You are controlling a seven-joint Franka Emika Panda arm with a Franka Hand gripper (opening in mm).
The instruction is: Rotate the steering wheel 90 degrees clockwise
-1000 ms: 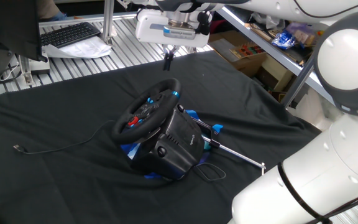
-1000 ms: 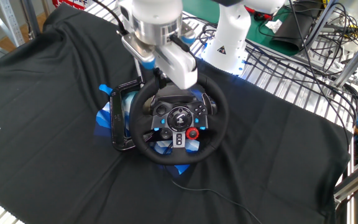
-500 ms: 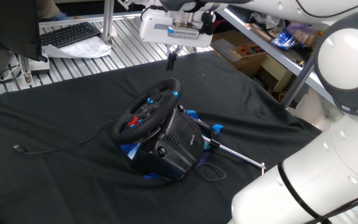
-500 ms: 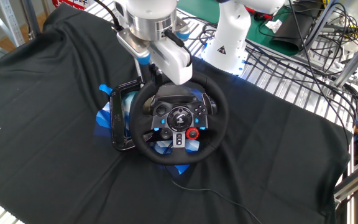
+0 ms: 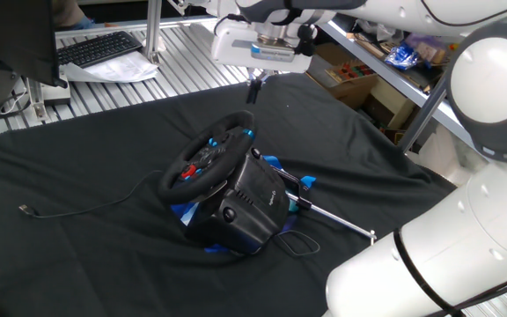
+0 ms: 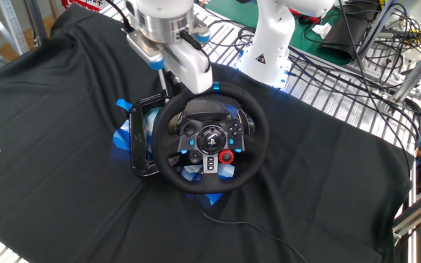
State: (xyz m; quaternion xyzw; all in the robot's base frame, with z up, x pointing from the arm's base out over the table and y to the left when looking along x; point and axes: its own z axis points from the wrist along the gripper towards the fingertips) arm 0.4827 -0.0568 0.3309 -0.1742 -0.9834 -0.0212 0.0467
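Observation:
The steering wheel [image 5: 202, 160] is a black round wheel with red and blue hub buttons, tilted on its base in the middle of the black cloth. In the other fixed view the steering wheel [image 6: 210, 139] faces the camera, its blue rim stripe at the top and a red button low on the hub. My gripper [image 5: 255, 89] hangs in the air above and behind the wheel's top rim, clear of it. Its dark fingers stand together with nothing between them. From the other side, the gripper [image 6: 172, 82] sits up-left of the rim, partly hidden by the white hand.
The boxy black base housing [image 5: 252, 204] carries the wheel, with blue clamps and a metal rod [image 5: 337, 220] sticking out beside it. A thin cable [image 5: 77, 207] trails left over the cloth. A keyboard [image 5: 99, 48] lies beyond the cloth, and the white arm stands in the right foreground.
My gripper has drawn back from the wheel's top rim, drifting right in one fixed view. The wheel has not turned.

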